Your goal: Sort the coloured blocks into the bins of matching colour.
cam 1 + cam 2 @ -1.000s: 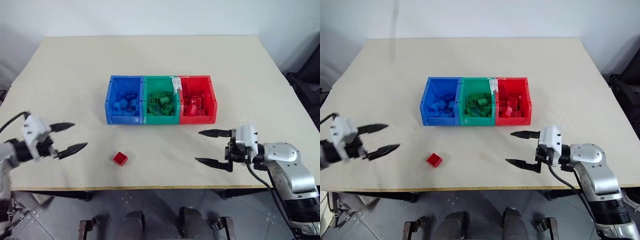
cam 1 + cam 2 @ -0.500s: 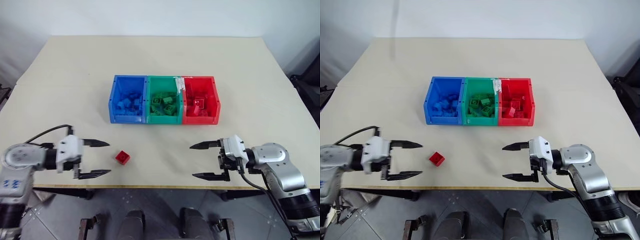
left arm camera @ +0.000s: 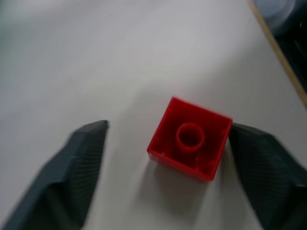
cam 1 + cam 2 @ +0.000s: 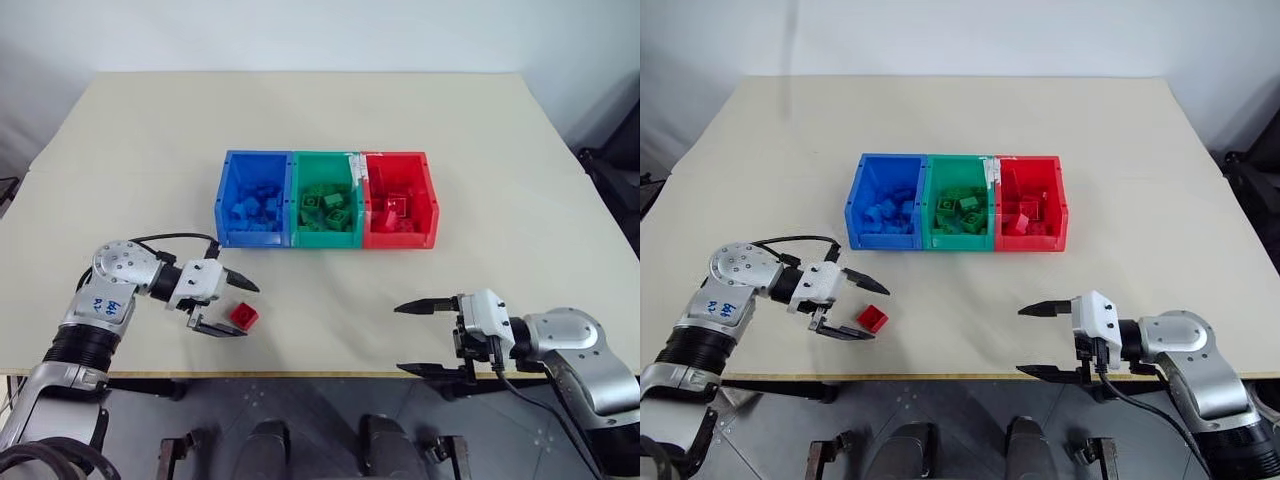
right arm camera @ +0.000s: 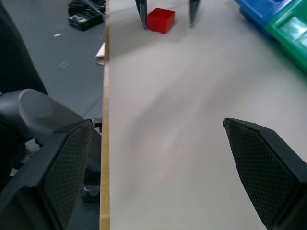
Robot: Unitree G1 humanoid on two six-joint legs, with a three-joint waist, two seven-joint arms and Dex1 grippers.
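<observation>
From the head camera I judge the sort nearly finished: the blue bin (image 4: 253,210), green bin (image 4: 325,210) and red bin (image 4: 398,210) each already hold a heap of blocks of their own colour, and I see just one red block (image 4: 243,316) left loose on the table (image 4: 500,150), near the front edge and well short of the bins. My left gripper (image 4: 232,306) now brackets that block with a finger on either side, whereas a second ago it hung wide open far out to the left. My right gripper (image 4: 418,338) stands wide open and empty by the front edge, a little lower and nearer that edge than before. In the left wrist view the red block (image 3: 189,139) lies hollow side up between the fingers; one finger is at its side, the other stands apart, so the jaws are partly narrowed but not yet clamped. In the right wrist view the fingers are spread wide over bare table.
</observation>
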